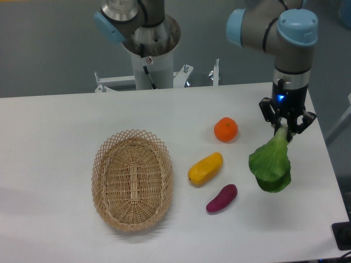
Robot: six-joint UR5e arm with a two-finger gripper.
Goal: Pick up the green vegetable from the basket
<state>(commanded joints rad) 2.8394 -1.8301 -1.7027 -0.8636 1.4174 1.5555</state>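
The green vegetable (271, 165) hangs in the air over the right part of the table, its broad dark leaf down and its pale stalk up. My gripper (286, 130) is shut on that stalk, well to the right of the basket. The oval tan wicker basket (132, 178) sits on the left half of the table with nothing inside it.
An orange fruit (226, 130), a yellow fruit (205, 168) and a purple sweet potato (221, 198) lie on the white table between the basket and the hanging vegetable. The table's right edge (329, 170) is close to the gripper. The arm's base column (149, 49) stands behind the table.
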